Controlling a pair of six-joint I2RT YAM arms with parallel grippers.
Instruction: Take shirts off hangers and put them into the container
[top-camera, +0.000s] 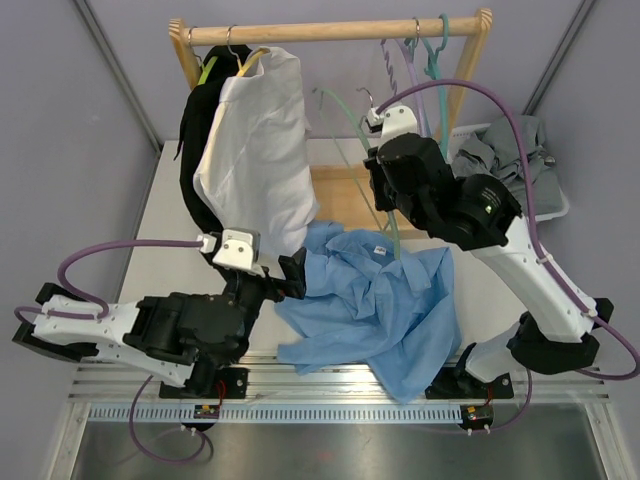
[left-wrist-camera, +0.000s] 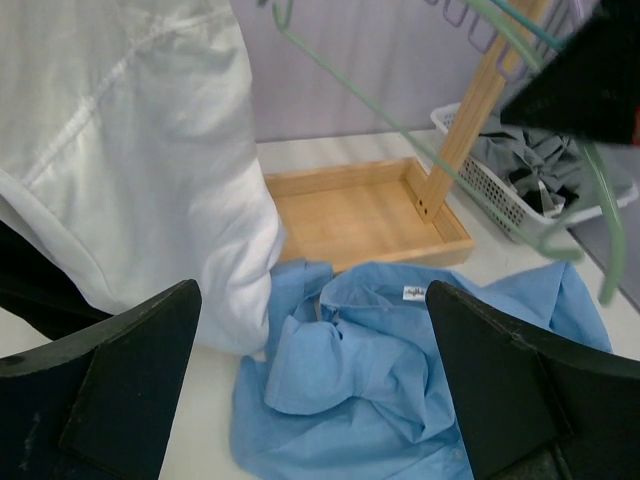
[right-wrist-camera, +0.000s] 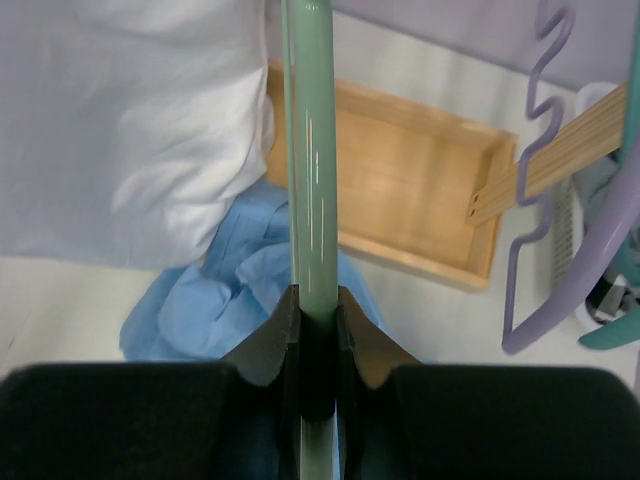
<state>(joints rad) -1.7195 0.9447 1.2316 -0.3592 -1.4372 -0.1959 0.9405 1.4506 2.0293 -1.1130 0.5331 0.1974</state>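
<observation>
The left tool (top-camera: 285, 278) stands apart at nine o'clock of the light blue shirt (top-camera: 380, 300); the right tool (right-wrist-camera: 318, 330) clamps the mint green hanger (right-wrist-camera: 308, 150).

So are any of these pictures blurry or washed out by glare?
Top view: sharp and evenly lit, though the metal ledge at the near edge glares white. Left wrist view: the left pincer's fingers are dark and soft up close; the light blue shirt is clear. Right wrist view: bright streaks on the mint hanger; the white shirt behind is soft.

Shirt (top-camera: 385, 300) on table (top-camera: 165, 225), container (left-wrist-camera: 487, 196) behind right
</observation>
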